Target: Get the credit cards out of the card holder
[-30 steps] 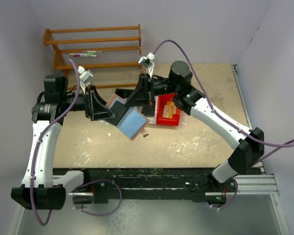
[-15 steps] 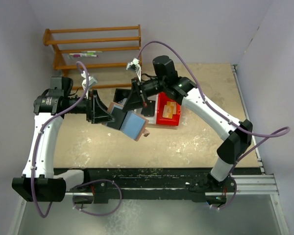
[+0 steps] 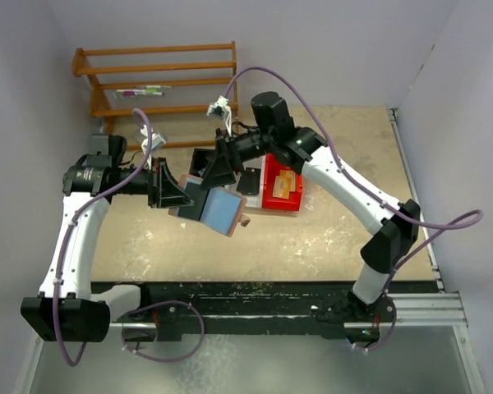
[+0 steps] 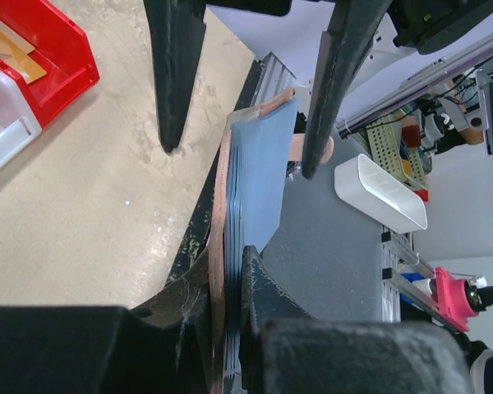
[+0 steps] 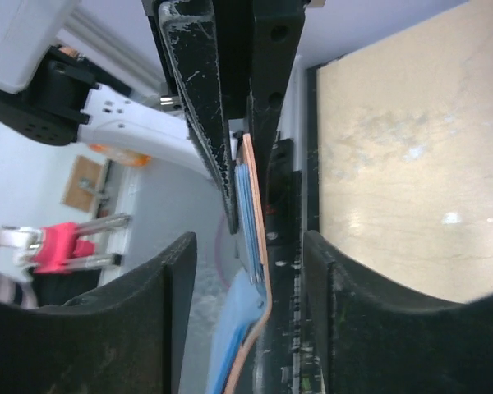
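The card holder [image 3: 222, 210], pinkish-brown outside with light blue lining, hangs unfolded above the table. My left gripper [image 3: 179, 197] is shut on its left edge. In the left wrist view the left gripper [image 4: 228, 264] pinches the layered edge of the card holder [image 4: 259, 156]. My right gripper [image 3: 213, 176] stands open, its jaws on either side of the holder's upper end without touching. In the right wrist view the holder's edge [image 5: 259, 246] runs between the spread fingers of the right gripper [image 5: 251, 316]. A golden-yellow credit card [image 3: 284, 182] lies in the red bin [image 3: 271, 199]. I cannot make out any cards inside the holder.
A wooden rack [image 3: 156, 80] stands at the back left against the wall. A black bin [image 3: 250, 180] lies beside the red one, and a white bin [image 4: 0, 123] shows in the left wrist view. Walls close in the table on the left, back and right.
My left gripper has closed on the card holder. My right gripper has let go of it and opened. Both arms and the holder came down slightly.
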`<state>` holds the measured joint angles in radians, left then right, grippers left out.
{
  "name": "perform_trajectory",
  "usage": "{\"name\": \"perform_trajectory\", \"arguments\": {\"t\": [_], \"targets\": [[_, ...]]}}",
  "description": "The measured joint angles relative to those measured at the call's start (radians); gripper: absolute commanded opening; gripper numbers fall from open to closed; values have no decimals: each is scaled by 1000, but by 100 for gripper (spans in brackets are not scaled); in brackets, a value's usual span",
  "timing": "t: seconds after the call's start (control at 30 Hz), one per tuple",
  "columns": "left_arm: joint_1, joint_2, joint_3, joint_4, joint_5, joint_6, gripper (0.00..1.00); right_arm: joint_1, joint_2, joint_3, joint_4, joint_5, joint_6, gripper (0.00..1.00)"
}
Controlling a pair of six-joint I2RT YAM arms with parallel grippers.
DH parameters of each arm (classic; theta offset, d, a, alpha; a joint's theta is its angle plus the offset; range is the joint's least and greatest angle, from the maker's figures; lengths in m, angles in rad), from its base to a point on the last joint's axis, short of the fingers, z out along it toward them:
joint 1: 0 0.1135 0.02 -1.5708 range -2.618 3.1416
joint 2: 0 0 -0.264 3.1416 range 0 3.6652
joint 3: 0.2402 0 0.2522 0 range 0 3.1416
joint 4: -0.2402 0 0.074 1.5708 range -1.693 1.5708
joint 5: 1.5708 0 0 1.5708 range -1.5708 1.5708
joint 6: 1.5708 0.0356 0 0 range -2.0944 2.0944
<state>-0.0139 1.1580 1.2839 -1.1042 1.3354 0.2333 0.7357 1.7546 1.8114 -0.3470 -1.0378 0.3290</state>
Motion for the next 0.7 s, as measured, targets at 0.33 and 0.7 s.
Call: {"name": "perform_trajectory", "arguments": {"t": [0.33, 0.7], "targets": [[0, -52, -138, 228, 0, -270, 0, -217, -382, -445, 464, 222, 317, 99], [0, -69, -142, 387, -197, -457, 0, -195, -486, -592, 626, 351, 483, 68]]}}
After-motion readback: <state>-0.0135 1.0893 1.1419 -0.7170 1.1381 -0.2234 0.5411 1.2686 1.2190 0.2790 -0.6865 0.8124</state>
